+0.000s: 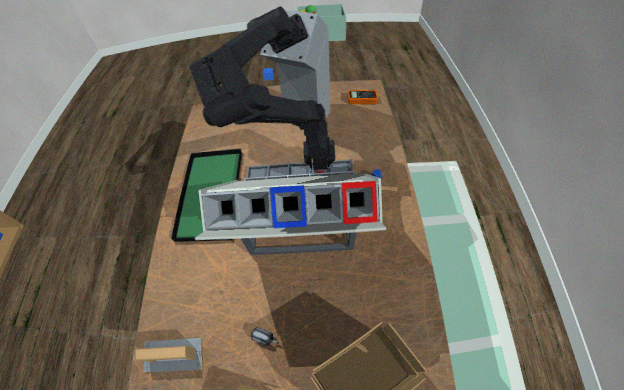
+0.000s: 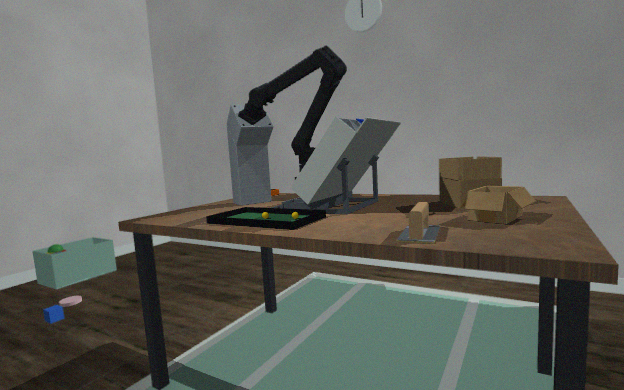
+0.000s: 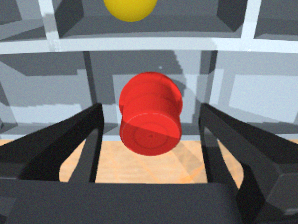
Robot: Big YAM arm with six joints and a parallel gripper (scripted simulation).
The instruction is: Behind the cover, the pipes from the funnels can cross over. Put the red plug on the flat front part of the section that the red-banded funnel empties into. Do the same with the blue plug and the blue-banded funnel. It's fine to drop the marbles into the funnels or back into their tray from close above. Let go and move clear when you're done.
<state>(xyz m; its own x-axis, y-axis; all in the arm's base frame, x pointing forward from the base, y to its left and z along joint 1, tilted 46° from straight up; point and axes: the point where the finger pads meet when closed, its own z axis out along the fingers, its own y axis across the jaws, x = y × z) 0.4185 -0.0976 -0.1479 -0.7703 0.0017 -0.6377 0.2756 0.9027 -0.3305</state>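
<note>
In the wrist view the red plug [image 3: 150,115] stands on the flat front ledge of a bin section. My gripper [image 3: 151,112] is open, with a finger on each side of the plug and a gap to both. In the top view the gripper [image 1: 320,166] is low behind the slanted cover, directly behind the fourth funnel, left of the red-banded funnel [image 1: 359,201]. The blue-banded funnel [image 1: 289,205] is the middle one. The blue plug [image 1: 377,173] sits at the cover's far right corner. Two yellow marbles [image 2: 265,215] [image 2: 294,215] lie in the green tray [image 1: 209,192].
The robot's grey pedestal [image 1: 298,55] stands behind the bins. An orange device [image 1: 362,96] lies at the back right. A cardboard box [image 1: 371,360], a wooden block on a grey plate [image 1: 171,353] and a small grey tool [image 1: 263,337] lie at the front.
</note>
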